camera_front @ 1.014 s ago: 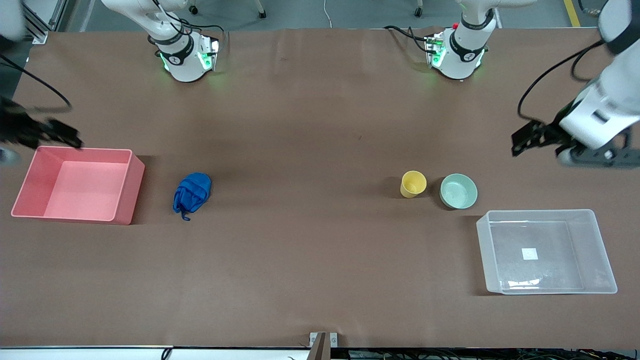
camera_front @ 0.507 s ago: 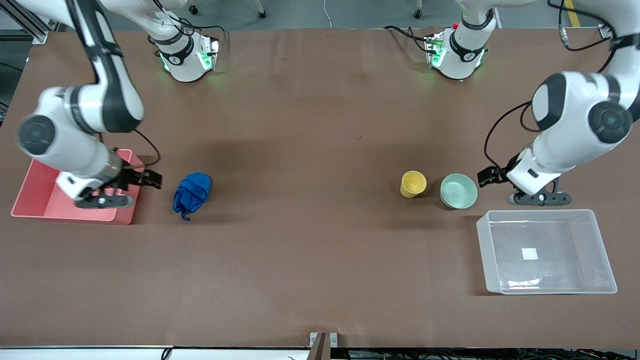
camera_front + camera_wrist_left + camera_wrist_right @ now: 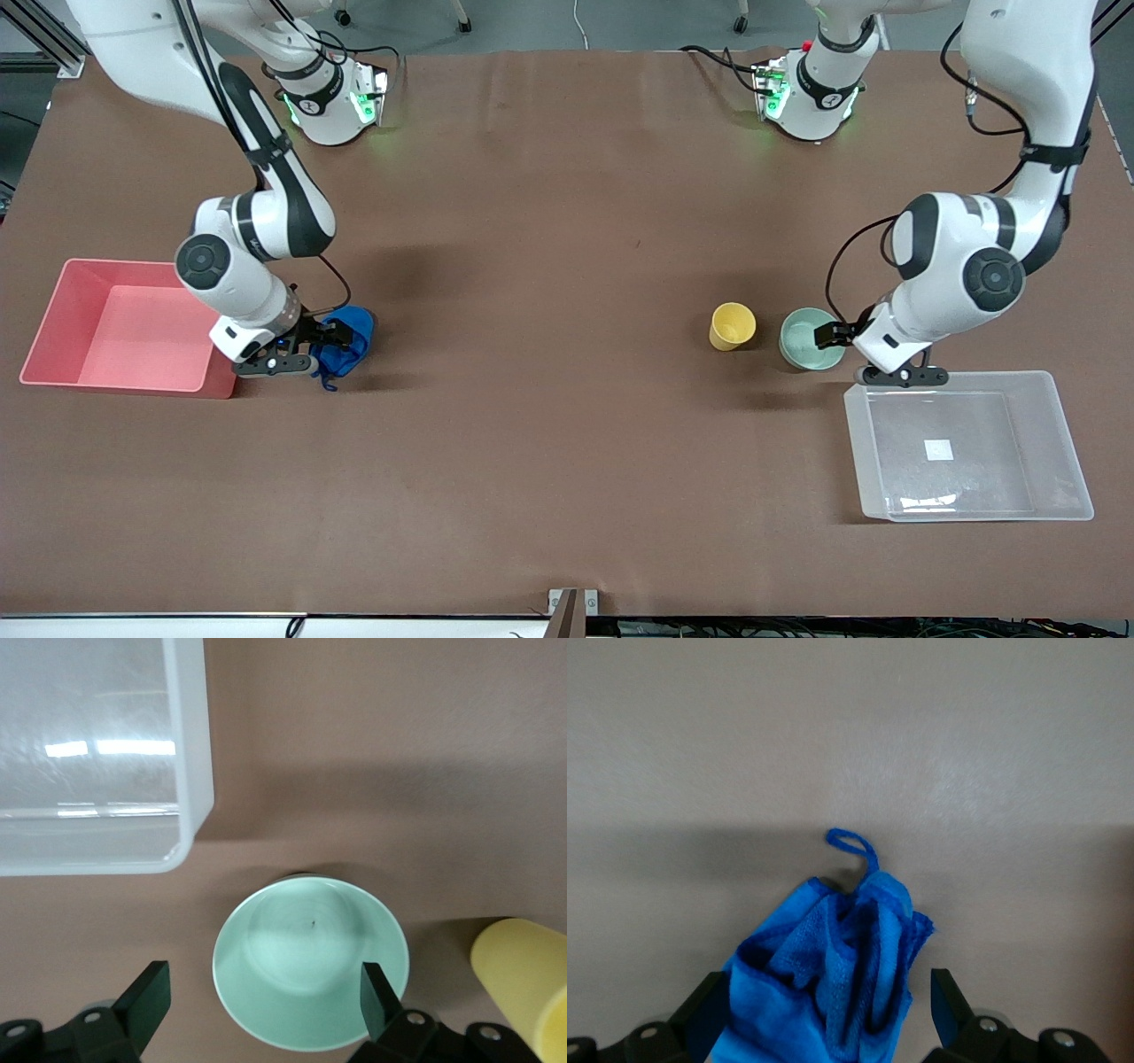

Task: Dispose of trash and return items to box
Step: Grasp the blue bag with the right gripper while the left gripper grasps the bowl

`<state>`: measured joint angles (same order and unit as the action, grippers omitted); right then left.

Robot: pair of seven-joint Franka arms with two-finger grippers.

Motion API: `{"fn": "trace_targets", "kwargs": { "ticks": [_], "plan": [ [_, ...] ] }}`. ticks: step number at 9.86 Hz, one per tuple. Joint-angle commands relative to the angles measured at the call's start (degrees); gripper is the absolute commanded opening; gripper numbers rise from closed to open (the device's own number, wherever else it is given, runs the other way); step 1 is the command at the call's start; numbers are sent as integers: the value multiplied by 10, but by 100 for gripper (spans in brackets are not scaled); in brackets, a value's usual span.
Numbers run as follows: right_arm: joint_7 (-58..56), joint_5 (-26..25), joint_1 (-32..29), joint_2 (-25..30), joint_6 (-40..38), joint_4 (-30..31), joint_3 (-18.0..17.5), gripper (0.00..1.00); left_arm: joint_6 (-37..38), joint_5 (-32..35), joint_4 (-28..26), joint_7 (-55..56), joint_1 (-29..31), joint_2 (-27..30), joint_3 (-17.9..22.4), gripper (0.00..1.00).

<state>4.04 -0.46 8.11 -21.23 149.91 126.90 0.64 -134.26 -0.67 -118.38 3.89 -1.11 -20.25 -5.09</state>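
The blue wad [image 3: 347, 341] lies on the table beside the pink bin; its thin tail [image 3: 855, 845] shows in the right wrist view. My right gripper [image 3: 330, 335] is open and low around the wad [image 3: 824, 988], one finger on each side. The mint-green bowl [image 3: 808, 335] and the yellow cup [image 3: 733, 325] stand side by side on the table. My left gripper [image 3: 833, 335] is open over the bowl [image 3: 310, 961], its fingers straddling the rim. The yellow cup [image 3: 524, 988] shows beside it. The clear box [image 3: 968, 446] is empty, nearer the camera than the bowl.
The pink bin [image 3: 53, 354] stands empty at the right arm's end of the table. The clear box's corner [image 3: 182, 828] lies close to the bowl. Both arm bases [image 3: 328, 97] stand along the table's top edge.
Both arms have swung in and come down: the right gripper moved from over the pink bin's edge onto the blue wad, the left gripper from beside the bowl to over it.
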Motion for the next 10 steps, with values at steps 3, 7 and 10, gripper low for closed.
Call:
{"fn": "trace_targets", "kwargs": {
  "ticks": [3, 7, 10],
  "plan": [
    [11, -6, 3, -15, 41, 24, 1, 70, -62, 7, -36, -8, 10, -50, -3, 84],
    [62, -5, 4, -21, 35, 19, 0, 0, -82, 9, -35, -27, 22, -66, -4, 59],
    [70, -3, -1, 34, -85, -14, -6, 0, -82, 9, -35, -27, 22, -66, -4, 9]
  ]
}}
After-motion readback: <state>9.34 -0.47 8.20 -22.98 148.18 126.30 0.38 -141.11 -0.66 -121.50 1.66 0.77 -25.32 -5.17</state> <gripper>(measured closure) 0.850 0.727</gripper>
